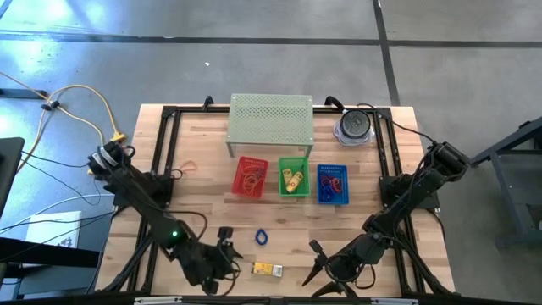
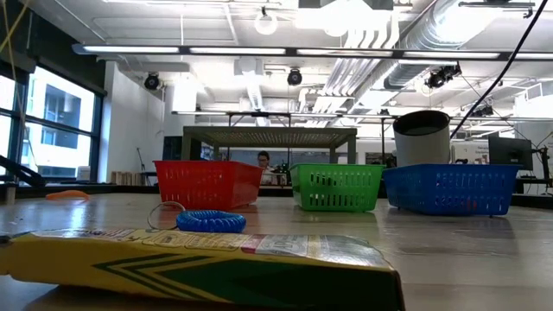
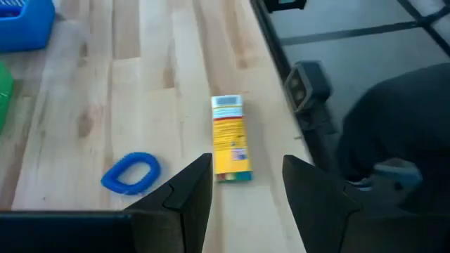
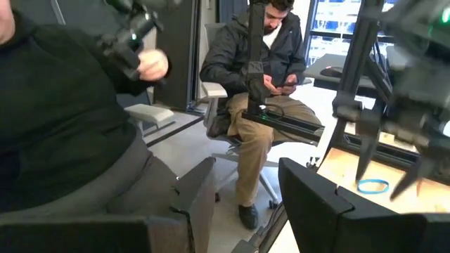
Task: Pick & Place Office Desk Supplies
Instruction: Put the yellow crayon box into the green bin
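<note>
robotics lab / industrial workspace. exposed ducting (image 2: pixel 406 43) and strip lights (image 2: pixel 259 50) overhead, polished concrete floor (image 1: pixel 254 51) around a butcher-block desk (image 1: pixel 203 203) with a black metal frame (image 1: pixel 165 144). loose cables (image 1: pixel 76 110) at 9 o'clock. seated person (image 4: pixel 264 84) on an office chair beyond the desk.

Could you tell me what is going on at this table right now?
Two robot arms are sorting desk supplies into baskets. The left claw, open and empty, hovers beside the yellow box near the front edge. The blue coil loop lies loose nearby. The right claw waits open at the front. Red, green and blue baskets already hold items.
</note>
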Tool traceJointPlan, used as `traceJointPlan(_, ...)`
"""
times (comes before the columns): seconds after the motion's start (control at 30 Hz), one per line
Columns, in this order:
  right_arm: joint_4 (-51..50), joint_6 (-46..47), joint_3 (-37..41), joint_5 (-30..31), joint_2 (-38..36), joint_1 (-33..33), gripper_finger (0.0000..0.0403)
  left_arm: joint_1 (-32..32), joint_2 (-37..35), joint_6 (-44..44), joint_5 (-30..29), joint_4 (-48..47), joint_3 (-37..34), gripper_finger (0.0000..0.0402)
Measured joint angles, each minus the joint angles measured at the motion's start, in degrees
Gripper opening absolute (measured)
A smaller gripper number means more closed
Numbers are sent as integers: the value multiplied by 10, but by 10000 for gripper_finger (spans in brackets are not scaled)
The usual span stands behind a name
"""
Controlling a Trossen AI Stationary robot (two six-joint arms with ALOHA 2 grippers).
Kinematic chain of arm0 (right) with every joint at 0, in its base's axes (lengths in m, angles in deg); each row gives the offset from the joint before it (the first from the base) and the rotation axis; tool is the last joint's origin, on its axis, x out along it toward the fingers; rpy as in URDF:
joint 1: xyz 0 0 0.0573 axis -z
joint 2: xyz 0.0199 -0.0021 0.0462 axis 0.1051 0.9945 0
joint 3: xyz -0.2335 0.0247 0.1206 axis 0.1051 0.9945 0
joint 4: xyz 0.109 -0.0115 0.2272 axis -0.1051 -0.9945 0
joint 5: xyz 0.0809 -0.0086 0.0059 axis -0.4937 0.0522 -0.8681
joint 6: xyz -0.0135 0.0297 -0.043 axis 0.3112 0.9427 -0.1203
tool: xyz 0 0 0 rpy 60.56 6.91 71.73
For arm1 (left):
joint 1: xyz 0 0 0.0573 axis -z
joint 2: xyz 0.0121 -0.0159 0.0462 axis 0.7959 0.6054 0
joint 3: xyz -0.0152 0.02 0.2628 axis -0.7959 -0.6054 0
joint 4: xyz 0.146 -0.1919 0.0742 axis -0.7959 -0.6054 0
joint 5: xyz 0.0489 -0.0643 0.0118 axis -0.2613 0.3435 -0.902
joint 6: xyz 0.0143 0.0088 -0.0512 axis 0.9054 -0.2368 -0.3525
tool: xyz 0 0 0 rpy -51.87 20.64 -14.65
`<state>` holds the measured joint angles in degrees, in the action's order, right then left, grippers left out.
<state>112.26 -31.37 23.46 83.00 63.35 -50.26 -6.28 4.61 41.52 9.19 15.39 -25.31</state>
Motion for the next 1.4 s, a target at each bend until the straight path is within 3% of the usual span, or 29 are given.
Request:
traceJointPlan(0.13,0,0,0,0,0,0,145,0,6,51,-27,132,-69,165)
traceJointPlan(0.27,7,-2,0,6,0,1,145,-8,9,92,-3,217,-100,165)
traceJointPlan(0.57,4,-3,0,5,-1,5,145,-32,23,25,21,215,-100,185)
traceJointPlan(0.83,-16,2,0,5,-1,5,145,-52,36,-6,58,210,-100,311)
traceJointPlan(0.97,-16,10,0,5,-1,5,145,-50,35,55,58,209,-100,354)
traceJointPlan(1.07,-16,17,0,5,-1,5,145,-40,45,90,69,207,-103,362)
traceJointPlan(1.23,-18,23,0,3,-1,5,145,-20,97,84,27,247,-104,363)
traceJointPlan(1.4,-23,32,0,2,-1,5,145,-13,143,87,21,280,-104,363)
